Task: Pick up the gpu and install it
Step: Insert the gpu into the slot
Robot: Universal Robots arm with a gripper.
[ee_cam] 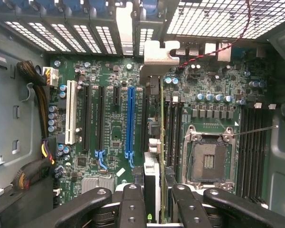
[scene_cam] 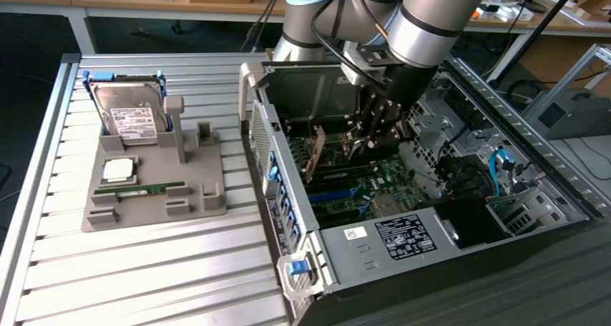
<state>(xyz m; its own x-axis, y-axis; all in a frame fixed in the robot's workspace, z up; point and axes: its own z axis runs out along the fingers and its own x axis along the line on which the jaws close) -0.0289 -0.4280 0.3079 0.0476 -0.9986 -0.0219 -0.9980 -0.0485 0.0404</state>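
Inside the open computer case (scene_cam: pixel 286 197), the gpu (ee_cam: pixel 152 175) stands on edge. It is a thin card, and its silver end bracket (ee_cam: pixel 156 54) points at the case's perforated rear wall. My gripper (ee_cam: pixel 156 197) is shut on the card's upper edge, with one dark finger (ee_cam: pixel 132 199) on each side of it. The card hangs over the motherboard, just beside the long blue slot (ee_cam: pixel 129 118). I cannot tell whether its lower edge touches a slot. In the exterior view, the gripper (scene_cam: pixel 380 136) reaches down into the case with the gpu (scene_cam: pixel 317 154) below it.
A grey holder (scene_cam: pixel 157 208) at the exterior view's left carries a silver hard drive (scene_cam: pixel 129 115), a processor chip (scene_cam: pixel 119 170) and a green RAM stick (scene_cam: pixel 143 190). Near the card are the open processor socket (ee_cam: pixel 209 159), cable bundles (ee_cam: pixel 35 95) and the case walls.
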